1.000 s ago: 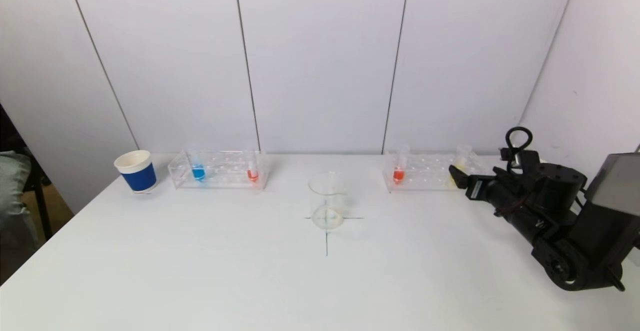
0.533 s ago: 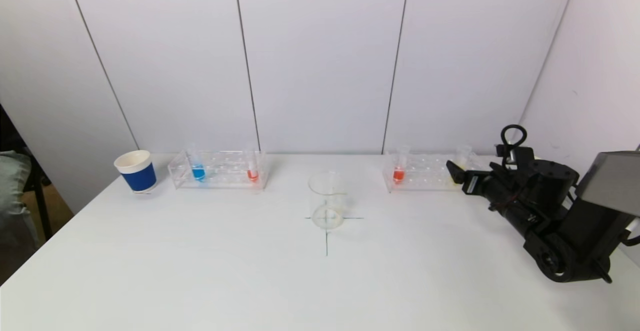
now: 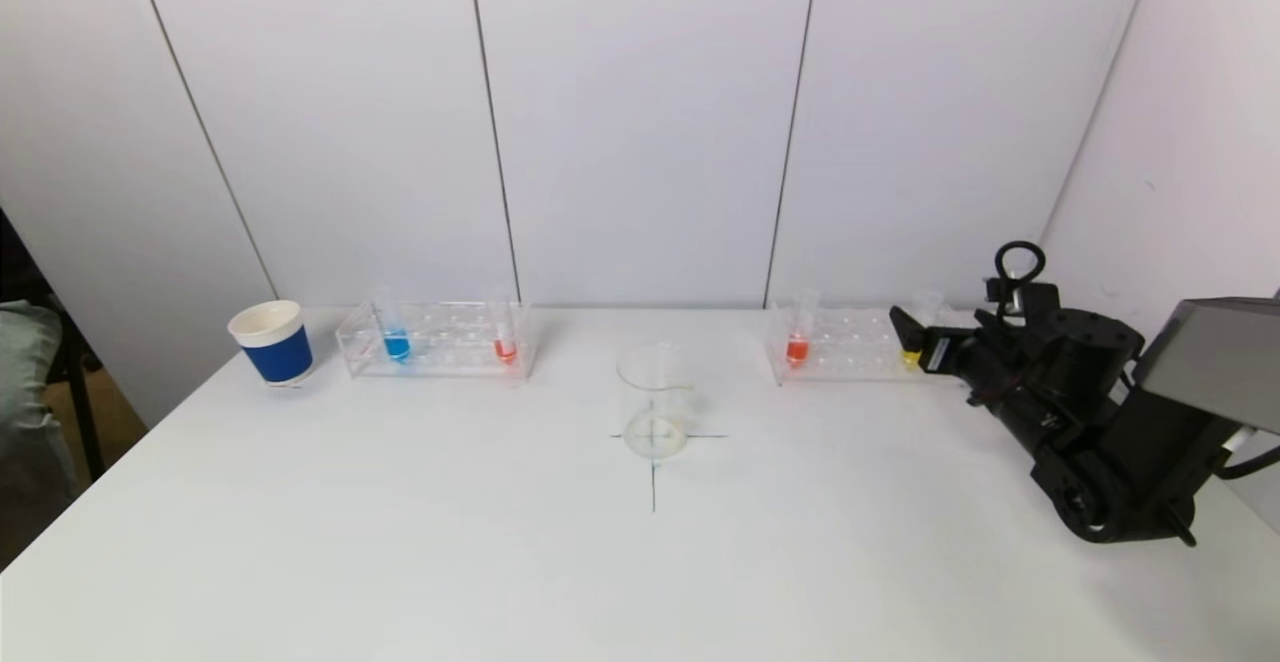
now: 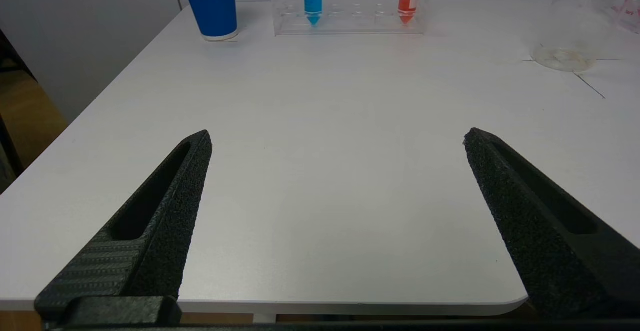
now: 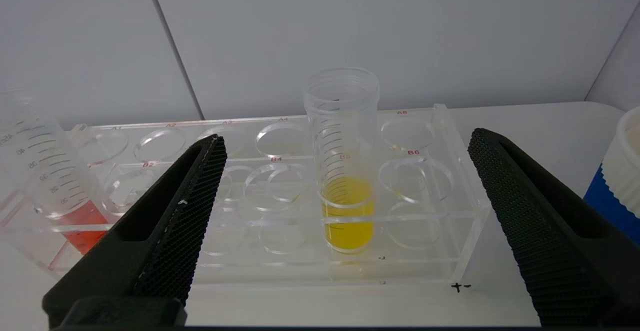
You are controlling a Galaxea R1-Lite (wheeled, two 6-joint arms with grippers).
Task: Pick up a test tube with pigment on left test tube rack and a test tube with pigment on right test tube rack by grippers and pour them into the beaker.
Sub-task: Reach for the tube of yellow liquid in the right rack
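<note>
Farthest left in the head view, a blue paper cup [image 3: 271,342] stands at the left middle of the frame, with the left test tube rack [image 3: 437,340] just beside it. That rack holds a blue tube [image 3: 395,334] at its left end and a red tube [image 3: 505,338] at its right end, both upright. The left gripper [image 4: 337,138] shows only in its own wrist view, high over the near edge of the table [image 3: 500,542], its fingers spread wide with nothing between them, well apart from the rack.

At the centre of the head view the empty glass beaker [image 3: 656,400] stands on a cross mark. Right of it, the right test tube rack [image 3: 850,342] carries an orange-red tube [image 3: 798,337] at its left end and a yellow tube [image 3: 914,340] near its right end. The right gripper [image 5: 347,143] sits at the right middle of the head view, level with the rack's right end; its fingers gape wide on either side of the yellow tube without touching it.
</note>
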